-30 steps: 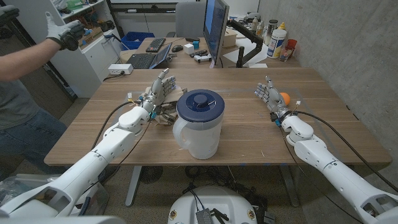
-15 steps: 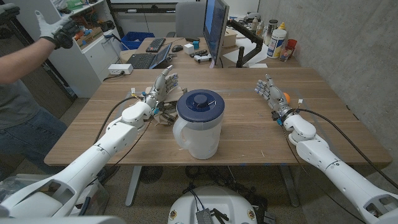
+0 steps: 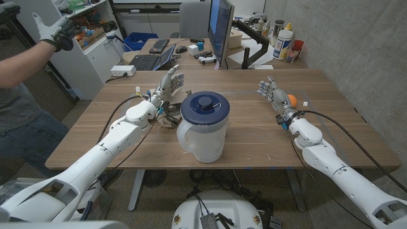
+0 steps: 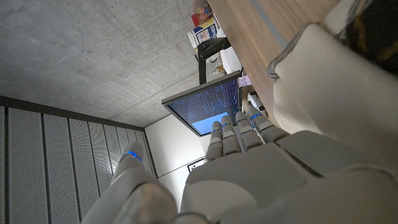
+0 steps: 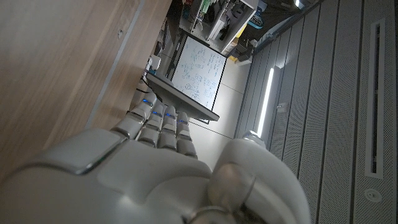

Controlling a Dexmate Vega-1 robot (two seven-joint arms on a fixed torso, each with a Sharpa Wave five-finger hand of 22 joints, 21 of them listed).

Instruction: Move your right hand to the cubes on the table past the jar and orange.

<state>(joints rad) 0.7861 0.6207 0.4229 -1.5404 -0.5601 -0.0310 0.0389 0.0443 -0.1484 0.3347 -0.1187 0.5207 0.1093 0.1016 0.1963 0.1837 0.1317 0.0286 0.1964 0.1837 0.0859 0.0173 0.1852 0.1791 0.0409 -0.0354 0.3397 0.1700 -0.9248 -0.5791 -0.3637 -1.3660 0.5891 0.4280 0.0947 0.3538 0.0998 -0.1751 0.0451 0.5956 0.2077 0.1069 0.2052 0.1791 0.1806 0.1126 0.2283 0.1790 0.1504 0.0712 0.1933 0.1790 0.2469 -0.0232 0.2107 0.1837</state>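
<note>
On the wooden table (image 3: 254,137), pretty much dead centre near the front edge, sits a big translucent jar (image 3: 202,127) with a dark blue lid (more of a pitcher really, it has a handle on its left). The orange (image 3: 291,100) is over on the right side of the table, just beside the right hand (image 3: 273,97) and partly tucked behind it. That right hand is up off the wood with its fingers stretched out and apart, holding nothing; the right wrist view shows the same thing, fingers (image 5: 158,121) straight and pointing toward a monitor.

Over on the other side, the left hand (image 3: 166,88) is raised just left of the jar, fingers extended and a bit spread, nothing in it either. Tucked under that wrist, right beside the jar's handle, there's a crumpled beige cloth thing with some dark parts.

Behind the table there's a monitor (image 3: 220,28), and a person's gloved hand (image 3: 54,28) is up at the far left.
</note>
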